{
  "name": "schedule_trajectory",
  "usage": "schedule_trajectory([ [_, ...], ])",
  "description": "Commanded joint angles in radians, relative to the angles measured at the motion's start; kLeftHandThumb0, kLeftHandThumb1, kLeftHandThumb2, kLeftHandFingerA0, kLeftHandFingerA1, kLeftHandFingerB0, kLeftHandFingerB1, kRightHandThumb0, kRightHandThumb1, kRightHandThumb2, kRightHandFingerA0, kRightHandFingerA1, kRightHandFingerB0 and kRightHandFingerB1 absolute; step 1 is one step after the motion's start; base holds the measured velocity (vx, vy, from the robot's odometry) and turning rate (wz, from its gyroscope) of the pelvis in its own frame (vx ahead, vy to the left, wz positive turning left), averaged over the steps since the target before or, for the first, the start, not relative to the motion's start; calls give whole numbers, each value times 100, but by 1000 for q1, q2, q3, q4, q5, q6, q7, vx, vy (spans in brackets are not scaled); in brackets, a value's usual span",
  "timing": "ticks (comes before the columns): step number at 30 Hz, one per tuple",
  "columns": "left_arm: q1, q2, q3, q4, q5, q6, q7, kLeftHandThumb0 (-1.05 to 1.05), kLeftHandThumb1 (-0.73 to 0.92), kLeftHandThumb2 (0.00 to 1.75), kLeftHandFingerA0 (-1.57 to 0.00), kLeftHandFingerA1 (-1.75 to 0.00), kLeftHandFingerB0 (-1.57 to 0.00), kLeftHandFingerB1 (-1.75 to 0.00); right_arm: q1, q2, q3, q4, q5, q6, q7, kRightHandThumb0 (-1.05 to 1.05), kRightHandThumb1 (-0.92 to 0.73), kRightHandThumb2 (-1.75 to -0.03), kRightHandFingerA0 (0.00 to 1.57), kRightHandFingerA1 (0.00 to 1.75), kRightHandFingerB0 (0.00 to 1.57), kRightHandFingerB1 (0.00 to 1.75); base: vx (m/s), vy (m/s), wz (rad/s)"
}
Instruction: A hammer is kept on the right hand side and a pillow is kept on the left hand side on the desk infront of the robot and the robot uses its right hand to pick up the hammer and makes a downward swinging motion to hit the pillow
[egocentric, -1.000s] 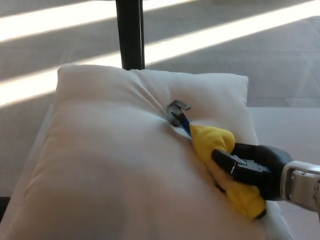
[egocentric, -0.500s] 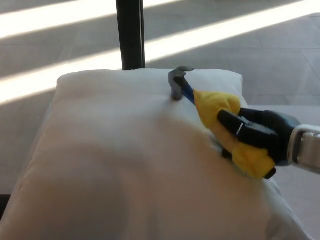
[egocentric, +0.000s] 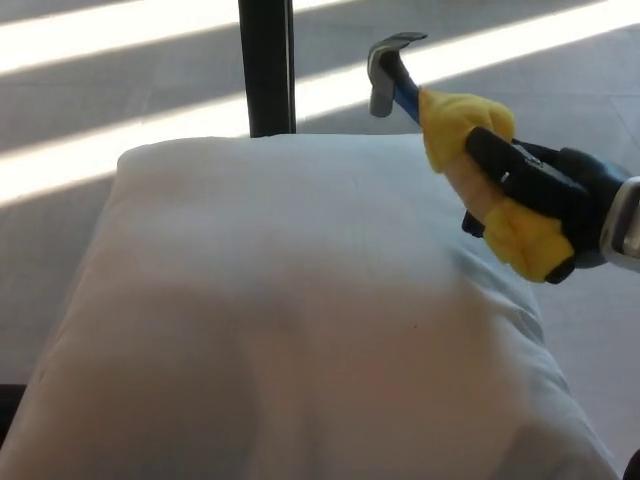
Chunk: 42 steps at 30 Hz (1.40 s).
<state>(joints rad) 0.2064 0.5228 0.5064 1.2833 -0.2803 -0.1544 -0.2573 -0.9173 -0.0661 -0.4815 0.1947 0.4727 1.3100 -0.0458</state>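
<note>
While its black fingers wrap tightly around the yellow-padded handle, the right hand holds the hammer above the far right part of the white pillow, not touching it. Its long axis slants up and leftward, the grey head at the top with its striking face pointing down.

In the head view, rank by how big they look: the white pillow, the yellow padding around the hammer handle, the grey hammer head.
1. White pillow, filling most of the picture.
2. Yellow padding, gripped by the black right hand.
3. Grey metal hammer head, smallest.
</note>
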Motion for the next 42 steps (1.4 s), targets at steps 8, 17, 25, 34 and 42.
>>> schedule_trajectory([
  [8,0,12,-5,0,7,-7,-4,-67,71,61,-66,-56,-49,-46,-11,-149,-145,46,-13,-87,-33,-34,-82,-94,107,175,69,175,0,0,0],
  [17,29,7,-3,-3,5,-32,-20,-67,74,62,-63,-57,-45,-46,51,-275,-188,187,-45,-238,2,-31,-92,-85,99,175,64,175,0,0,0],
  [25,19,13,-5,0,8,-31,-9,-67,56,97,-60,-66,-41,-57,156,-317,-92,201,-94,-378,70,-25,-76,-104,98,175,60,175,0,0,0],
  [34,6,16,8,-1,-5,-17,-3,-68,71,61,-67,-58,-50,-48,428,-363,286,112,-406,-741,33,-19,-57,-101,92,175,70,165,0,0,0],
  [42,3,14,20,-1,-18,-11,-5,-64,71,61,-70,-59,-49,-48,505,-448,515,191,-626,-968,-75,-18,-58,-107,87,173,78,149,0,0,0],
])
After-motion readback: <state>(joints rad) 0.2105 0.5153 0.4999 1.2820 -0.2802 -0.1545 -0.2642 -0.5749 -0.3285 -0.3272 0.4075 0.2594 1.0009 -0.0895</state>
